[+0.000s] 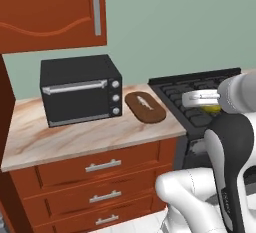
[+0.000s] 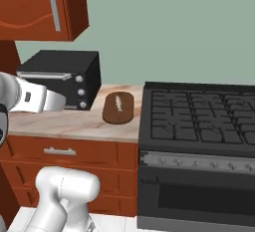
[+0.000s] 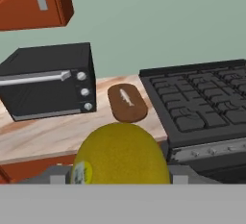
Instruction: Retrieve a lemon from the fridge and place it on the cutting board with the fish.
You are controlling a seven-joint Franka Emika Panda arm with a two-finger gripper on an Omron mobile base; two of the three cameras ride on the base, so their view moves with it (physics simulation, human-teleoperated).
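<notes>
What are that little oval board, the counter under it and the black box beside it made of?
The cutting board looks like dark brown wood with a matte finish and rounded edges. The counter looks like polished stone, beige with reddish veins, though it may be laminate. The toaster oven seems to be black painted metal, with a silvery bar handle and knobs.

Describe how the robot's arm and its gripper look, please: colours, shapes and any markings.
The arm has glossy white rounded shells with dark grey joints. A thick white cylinder forms the wrist. The gripper is light grey and blocky. In the right base view, the white forearm link carries a small dark mark.
</notes>
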